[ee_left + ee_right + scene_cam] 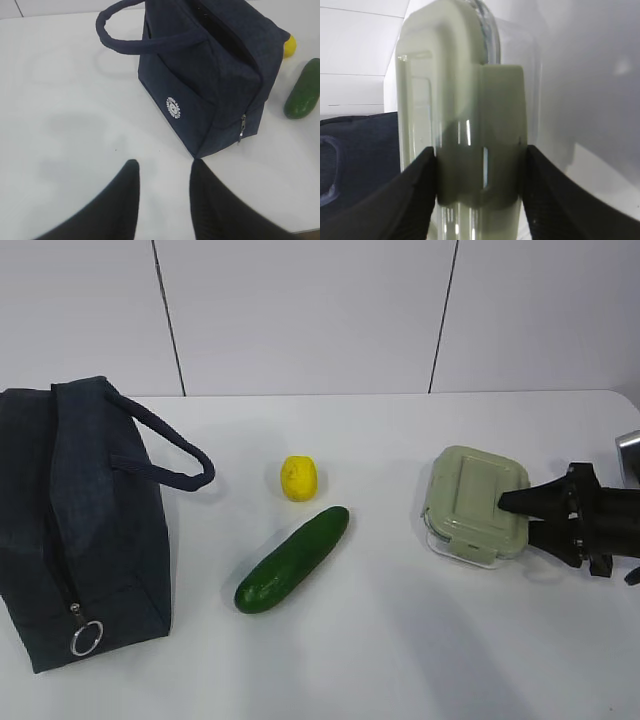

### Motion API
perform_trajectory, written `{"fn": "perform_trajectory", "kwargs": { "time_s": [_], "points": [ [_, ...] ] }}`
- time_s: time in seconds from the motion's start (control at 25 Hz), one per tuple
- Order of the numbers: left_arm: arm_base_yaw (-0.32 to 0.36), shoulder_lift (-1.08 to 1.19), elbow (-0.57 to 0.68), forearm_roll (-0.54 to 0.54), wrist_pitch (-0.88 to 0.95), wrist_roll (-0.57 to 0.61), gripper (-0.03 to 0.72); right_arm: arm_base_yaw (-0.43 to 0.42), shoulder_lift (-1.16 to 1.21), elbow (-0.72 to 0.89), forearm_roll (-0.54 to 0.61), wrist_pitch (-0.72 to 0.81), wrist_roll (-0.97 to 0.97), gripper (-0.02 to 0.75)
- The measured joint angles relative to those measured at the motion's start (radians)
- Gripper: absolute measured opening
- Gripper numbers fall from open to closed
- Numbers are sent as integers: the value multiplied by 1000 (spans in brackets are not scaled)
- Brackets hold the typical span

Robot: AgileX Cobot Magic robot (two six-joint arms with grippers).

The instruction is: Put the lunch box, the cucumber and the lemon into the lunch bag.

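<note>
Right gripper (505,502) at right edge of the exterior frame, jaws clamped across the box (476,502), one finger over the green lid, the other beneath. Right wrist view confirms it: black pads (415,195) press both sides of the box (465,120) at a lid clip. Whether the box rests on the table (400,660) or is just off it, cannot tell.

Left gripper (162,172) low in its own frame, jaws apart, empty, over bare table near the bag (210,85).

Bag (75,530) far left in the exterior frame, one handle looped toward centre, ring pull at lower front corner. Zipper looks open; not sure from these angles.

Lemon (298,478) centre; cucumber (292,559) just below it, slanting lower left. Both well apart from the box and outside the bag.

Step in hand, as I judge it: carry the box leftward to the bag.

To do it well:
- Keep the grip steady; glass and smooth lid could slip.
- Lift enough to pass over the lemon and cucumber.
- Keep the box level.
- Bag mouth must be open first; left gripper is placed to spread it or hold a handle.
</note>
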State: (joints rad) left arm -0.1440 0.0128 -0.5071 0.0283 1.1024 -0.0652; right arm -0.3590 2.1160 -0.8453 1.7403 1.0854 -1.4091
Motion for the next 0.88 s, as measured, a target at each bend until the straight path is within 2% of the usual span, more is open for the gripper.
{"fn": "perform_trajectory", "kwargs": {
  "time_s": [0.68,0.88],
  "points": [
    [0,0,0,0,0,0,241,0,-23,0,-20,0,3,377],
    [0,0,0,-37,0,-2,240,0,-65,0,-31,2,7,377]
  ]
}}
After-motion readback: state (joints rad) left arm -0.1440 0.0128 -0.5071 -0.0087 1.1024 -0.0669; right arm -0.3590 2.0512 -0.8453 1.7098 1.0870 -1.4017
